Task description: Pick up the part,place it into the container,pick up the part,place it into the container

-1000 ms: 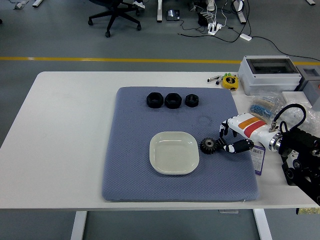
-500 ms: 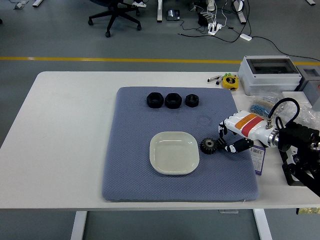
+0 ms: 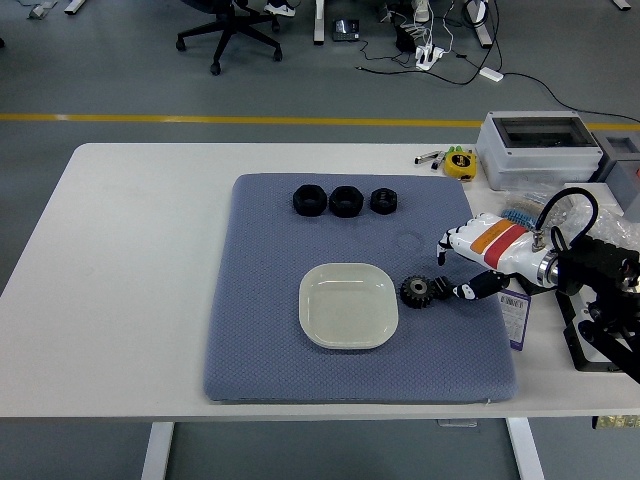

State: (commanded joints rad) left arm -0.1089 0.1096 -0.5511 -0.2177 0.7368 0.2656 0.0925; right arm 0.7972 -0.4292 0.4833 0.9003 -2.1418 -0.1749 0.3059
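- Since a second ago your right hand (image 3: 462, 268) has stayed almost in place; the gear (image 3: 416, 291) has not moved.
- That gear lies on the grey mat (image 3: 260, 340), just right of the empty white dish (image 3: 348, 305), centre frame.
- Fingers are loosely spread and grasp nothing; the thumb tip sits just beside the gear.
- You are in the first pick: close around the gear, then carry it left.
- Three black parts (image 3: 344, 200) wait on the mat's upper part, on the bench (image 3: 130, 260).

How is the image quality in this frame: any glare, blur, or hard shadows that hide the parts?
Head view: lighting is even and soft, shadows faint; no glare on the white dish; the gear and the right hand are sharp, without motion blur; the black parts at the mat's far edge lose surface detail against it.
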